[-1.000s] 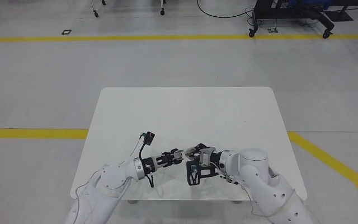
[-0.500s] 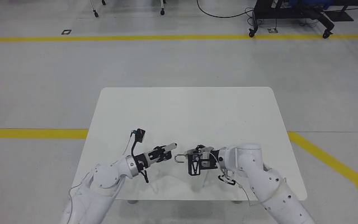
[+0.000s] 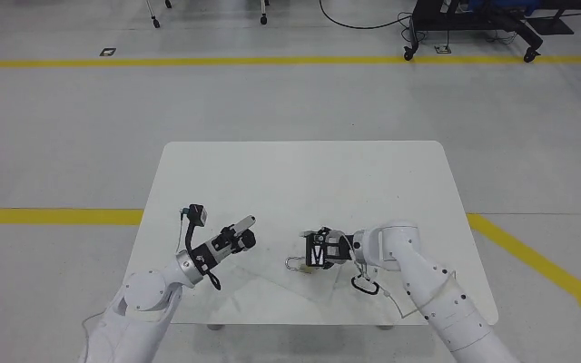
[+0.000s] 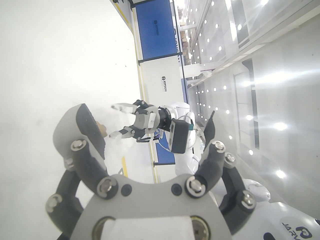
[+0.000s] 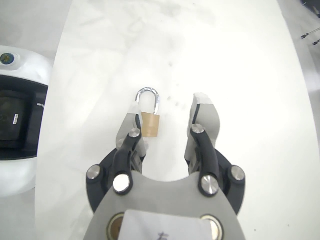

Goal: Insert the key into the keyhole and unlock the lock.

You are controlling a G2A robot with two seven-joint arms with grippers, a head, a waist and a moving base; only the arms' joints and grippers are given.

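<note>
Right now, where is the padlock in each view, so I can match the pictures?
Top view: the padlock lies on the table, near its front edge, at the right claw tips.
Left wrist view: cannot be told apart; look by the far right claw.
Right wrist view: between the open fingers, close beside one of them.
Shared landmark: the right claw.

You see the left gripper pull away to the left from the spot where the two met, and its fingers now stand apart. The right gripper spreads too. The lock, held up a moment ago, now lies on the table just beside one finger.
</note>
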